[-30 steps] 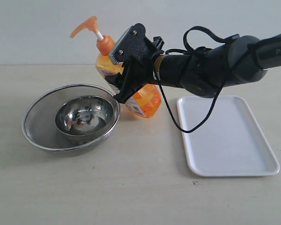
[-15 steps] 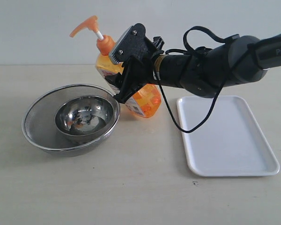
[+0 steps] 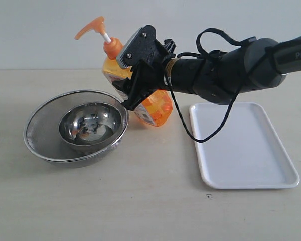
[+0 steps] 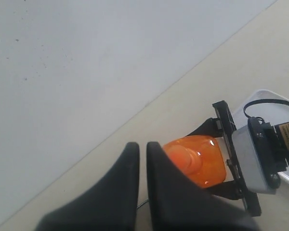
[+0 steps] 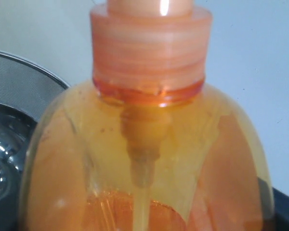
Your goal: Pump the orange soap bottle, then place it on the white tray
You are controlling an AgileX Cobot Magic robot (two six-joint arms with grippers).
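Note:
The orange soap bottle (image 3: 158, 108) leans to the left with its base near the table, between the strainer and the white tray (image 3: 246, 145). Its orange pump head (image 3: 93, 26) points left on a raised white stem. My right gripper (image 3: 135, 75) reaches in from the right and is shut on the bottle's body. In the right wrist view the bottle (image 5: 149, 144) fills the picture. The left gripper (image 4: 143, 144) is shut and holds nothing. It hovers above the bottle (image 4: 202, 159) and is out of the exterior view.
A round steel bowl (image 3: 90, 123) sits inside a mesh strainer (image 3: 40, 130) at the left, just beside the bottle. A black cable (image 3: 183, 120) hangs from the right arm down to the tray's left edge. A pale wall stands behind the table.

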